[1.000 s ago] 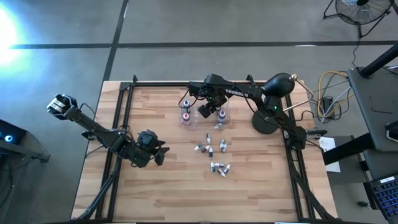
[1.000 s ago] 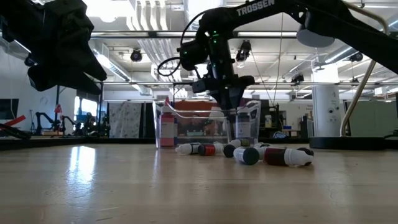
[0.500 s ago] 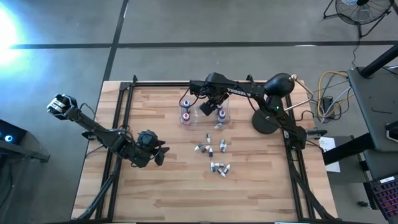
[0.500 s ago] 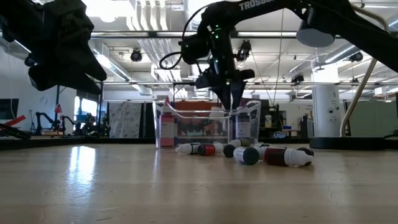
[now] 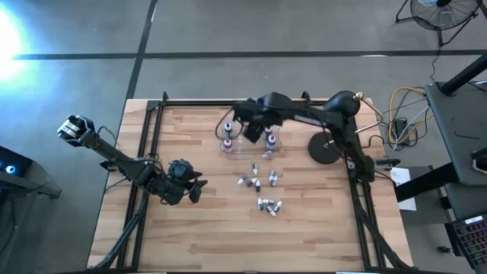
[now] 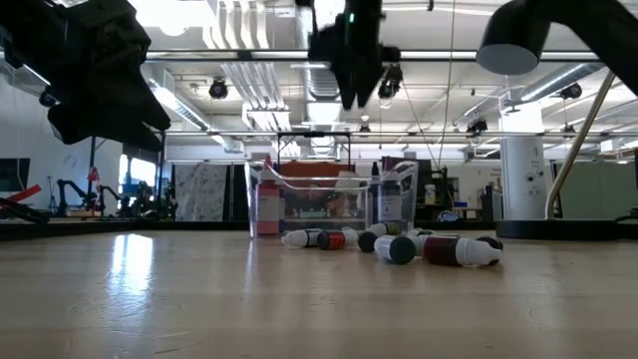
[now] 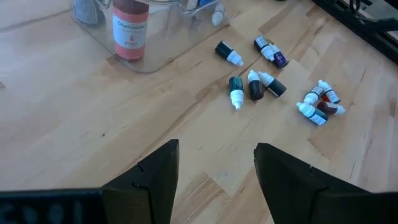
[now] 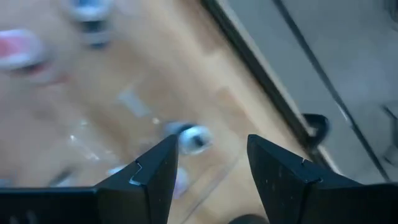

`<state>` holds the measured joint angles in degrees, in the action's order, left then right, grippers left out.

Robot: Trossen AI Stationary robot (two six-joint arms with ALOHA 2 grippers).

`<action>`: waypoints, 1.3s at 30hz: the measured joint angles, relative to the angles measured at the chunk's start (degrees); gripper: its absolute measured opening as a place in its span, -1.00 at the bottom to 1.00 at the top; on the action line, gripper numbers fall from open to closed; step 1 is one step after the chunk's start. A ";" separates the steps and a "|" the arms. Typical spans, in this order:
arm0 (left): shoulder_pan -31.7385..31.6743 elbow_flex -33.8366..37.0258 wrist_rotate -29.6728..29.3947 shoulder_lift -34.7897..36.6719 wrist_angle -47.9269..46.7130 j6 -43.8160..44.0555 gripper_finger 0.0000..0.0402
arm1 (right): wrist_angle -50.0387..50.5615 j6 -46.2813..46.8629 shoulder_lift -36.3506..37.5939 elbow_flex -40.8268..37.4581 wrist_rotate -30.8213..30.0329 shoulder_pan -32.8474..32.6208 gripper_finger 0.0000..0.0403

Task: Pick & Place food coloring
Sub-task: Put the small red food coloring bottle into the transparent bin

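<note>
Several tiny dropper bottles [image 5: 259,183] lie on their sides on the wooden table, in two loose clusters [image 7: 255,84] [image 7: 318,106], near side of a clear plastic box [image 5: 237,149]. In the low view they lie in a row [image 6: 399,245] before the box [image 6: 319,204]. Taller bottles stand inside it, one pink [image 7: 130,31]. My right gripper [image 5: 249,133] hangs open high above the box [image 6: 351,98], empty [image 8: 211,149]. My left gripper [image 5: 196,188] waits open and empty over the table's left part [image 7: 216,158].
A black frame rail [image 5: 152,137] runs along the table's left, far and right sides. A desk lamp's round base [image 5: 323,148] stands right of the box. Bare wood lies between my left gripper and the loose bottles and along the near edge.
My right gripper has risen straight up out of the clear box, from fingertips down between its walls to well above its rim. The bottles on the table and the box have stayed put.
</note>
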<state>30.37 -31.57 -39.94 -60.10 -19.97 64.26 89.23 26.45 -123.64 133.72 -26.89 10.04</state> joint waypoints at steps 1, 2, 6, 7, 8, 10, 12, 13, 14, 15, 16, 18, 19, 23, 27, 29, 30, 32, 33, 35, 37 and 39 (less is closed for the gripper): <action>0.00 0.00 0.00 0.00 -0.02 -0.14 -0.09 | 0.32 0.26 0.95 0.04 1.97 -1.86 -0.07; -0.01 0.00 0.01 0.00 -0.02 -0.16 -0.09 | 0.81 0.34 1.95 0.03 4.73 -3.94 -0.07; -0.02 0.00 0.00 0.00 -0.09 -0.18 -0.09 | 0.79 -2.43 4.67 -1.45 13.40 -13.68 -0.07; 0.00 0.00 -0.04 0.00 -0.15 -0.18 -0.09 | 0.77 -4.10 5.03 -2.18 13.46 -16.34 -0.07; 0.00 0.01 -0.07 0.00 -0.16 -0.30 -0.09 | 0.76 -6.18 5.33 -3.20 13.33 -18.88 -0.07; -0.02 0.00 -0.13 0.00 -0.31 -1.73 -0.09 | 0.83 -11.29 5.56 -5.59 13.02 -23.72 -0.07; 0.00 0.00 -0.13 0.00 -0.33 -3.40 -0.09 | 0.79 -15.62 5.63 -8.88 13.04 -27.86 -0.07; 0.00 0.01 -0.14 0.00 -0.33 -4.17 -0.09 | 0.78 -17.22 5.51 -10.73 13.20 -29.68 -0.07; 0.00 0.02 -0.17 0.00 -0.31 -4.74 -0.09 | 0.70 -18.57 5.26 -12.87 13.33 -31.36 -0.07; -0.01 0.01 -0.17 0.00 -0.33 -5.23 -0.09 | 0.72 -19.72 4.94 -15.24 13.44 -32.77 -0.07; -0.01 0.00 -0.20 0.00 -0.31 -5.55 -0.09 | 0.53 -20.38 4.68 -17.82 13.46 -34.02 -0.07; -0.01 0.01 -0.20 0.00 -0.29 -5.65 -0.09 | -1.66 -20.62 4.36 -23.67 13.70 -36.04 -0.07; 0.00 0.02 -0.20 0.00 -0.28 -5.65 -0.09 | -3.84 -20.62 4.36 -26.30 14.01 -36.71 -0.07; -0.02 0.00 0.14 0.00 -0.15 -4.77 -0.09 | -14.59 -20.66 5.05 -34.46 19.07 -38.35 -0.07; 0.00 0.01 1.92 0.02 -0.13 -4.14 -0.09 | -20.72 -21.55 6.43 -39.35 20.09 -38.19 -0.07; 0.00 0.02 2.44 0.00 -0.13 -3.89 -0.09 | -23.91 -23.65 7.25 -41.73 19.89 -38.06 -0.07; 0.00 0.02 2.44 0.02 -0.12 -3.76 -0.09 | -25.32 -25.19 7.48 -43.04 19.84 -38.05 -0.07; -0.02 0.02 2.54 0.02 -0.14 -3.56 -0.09 | -27.99 -27.59 8.16 -45.75 19.71 -38.07 -0.07; -0.02 0.02 2.56 0.02 -0.14 -3.21 -0.09 | -29.69 -27.98 8.38 -47.12 19.87 -38.03 -0.07; 0.00 0.02 2.60 0.02 -0.16 -2.38 -0.09 | -32.55 -27.98 8.67 -49.56 20.26 -37.89 -0.07; 0.00 0.02 2.60 0.02 -0.15 -1.23 -0.09 | -34.34 -27.47 8.84 -51.27 20.37 -37.41 -0.07; 0.00 0.02 2.62 0.02 -0.15 -0.38 -0.09 | -35.43 -26.59 8.85 -51.95 20.32 -36.85 -0.07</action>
<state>30.37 -31.55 -37.32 -60.07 -20.12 63.87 53.81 -0.14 -114.80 81.77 -6.57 -26.81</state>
